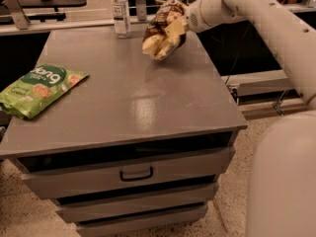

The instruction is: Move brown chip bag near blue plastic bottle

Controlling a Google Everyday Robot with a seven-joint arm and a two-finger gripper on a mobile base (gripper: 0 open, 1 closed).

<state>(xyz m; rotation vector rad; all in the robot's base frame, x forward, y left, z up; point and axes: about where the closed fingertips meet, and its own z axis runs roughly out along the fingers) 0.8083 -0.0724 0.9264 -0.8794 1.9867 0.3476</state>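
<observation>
The brown chip bag [163, 29] hangs in the air over the far right part of the grey cabinet top [128, 93], its cream-yellow end pointing down. My gripper [177, 23] is shut on the bag from the right, at the end of my white arm. The blue plastic bottle [120, 11], clear with a white label, stands upright at the far edge of the top, a short way left of the bag.
A green snack bag [37, 89] lies at the left edge of the top. The cabinet has drawers with a handle [136, 174] in front. My white arm [266, 28] crosses the right side. Dark counters stand behind.
</observation>
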